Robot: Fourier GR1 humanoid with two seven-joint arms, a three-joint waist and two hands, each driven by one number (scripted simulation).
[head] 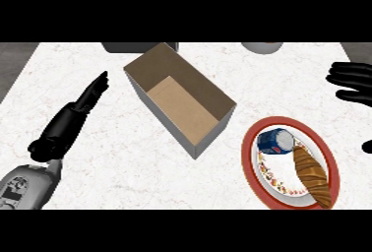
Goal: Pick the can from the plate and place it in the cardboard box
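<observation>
A blue can (275, 141) lies on its side at the upper left of a white plate with a red rim (251, 165), next to a brown croissant (313, 176). The open cardboard box (178, 98) stands slanted on the counter to the left of the plate, with nothing showing inside. My left hand (73, 114) is stretched out flat, fingers straight, left of the box and apart from it. At the right edge, above the plate, my right hand (352, 81) shows with fingers spread, holding nothing and well clear of the can.
A dark grey object (134, 47) sits at the counter's far edge behind the box. A pale round object (263, 47) shows at the far right. The white marbled counter (109, 167) has bare room between my left arm and the box.
</observation>
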